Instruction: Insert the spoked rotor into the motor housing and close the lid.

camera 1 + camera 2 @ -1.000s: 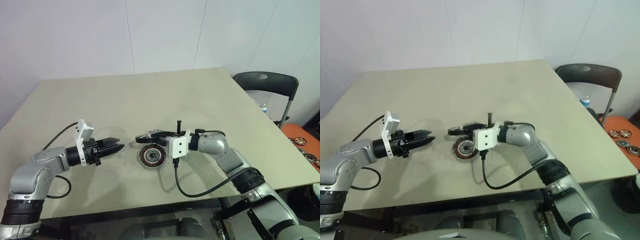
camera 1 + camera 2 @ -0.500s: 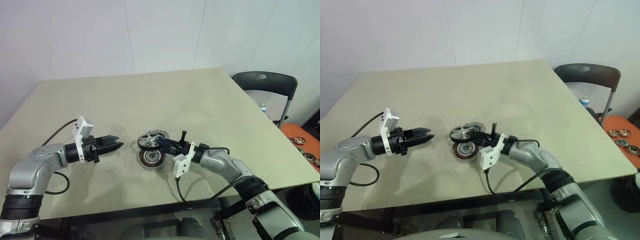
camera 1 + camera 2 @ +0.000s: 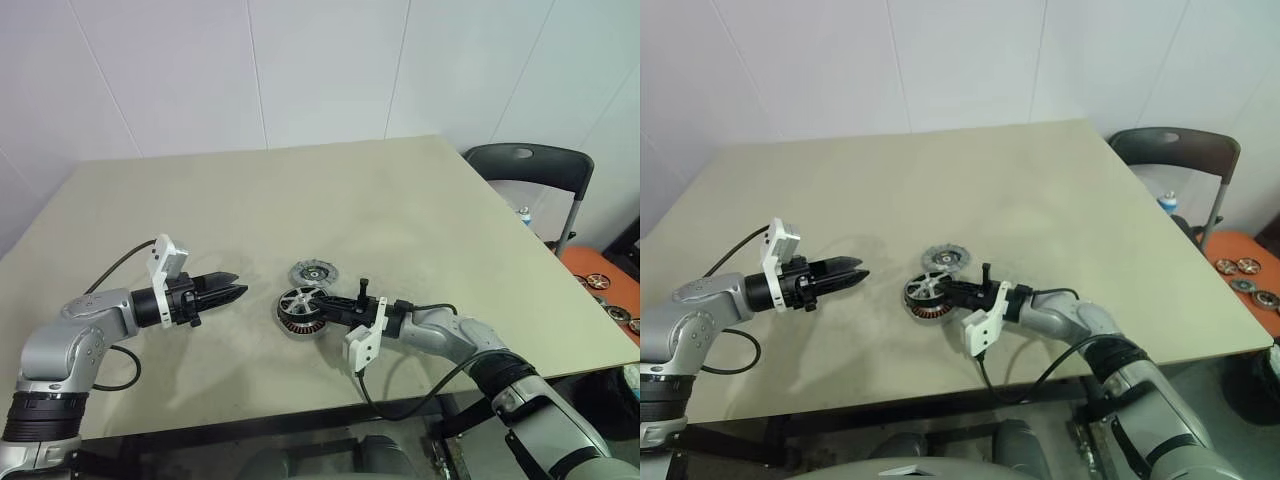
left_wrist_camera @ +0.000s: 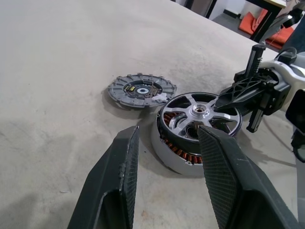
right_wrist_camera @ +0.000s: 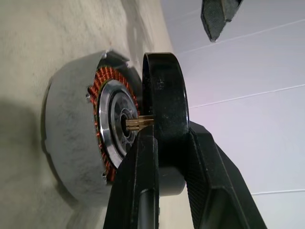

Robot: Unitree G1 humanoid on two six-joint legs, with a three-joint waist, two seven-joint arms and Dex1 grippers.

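The motor housing (image 3: 297,323) lies flat on the table, its copper windings (image 5: 97,119) showing round a silver centre. My right gripper (image 3: 326,309) is shut on the rim of the spoked rotor (image 4: 200,113), a dark ring with silver spokes. It holds the rotor level just over the housing, with the rotor's shaft (image 5: 138,123) reaching into the housing's centre hole. The lid (image 3: 312,272), a small grey slotted disc, lies flat just behind the housing. My left gripper (image 3: 236,293) hovers to the left of the housing, open and holding nothing, pointing at it.
The tan table (image 3: 330,190) stretches wide behind the parts. A dark folding chair (image 3: 530,165) stands off its far right corner. Several round parts (image 3: 600,282) lie on an orange surface further right. My right arm's cable (image 3: 400,400) hangs over the near edge.
My right gripper has rolled and sunk, turning the rotor flat and bringing it down onto the housing. This uncovers the lid behind. The left arm has kept still.
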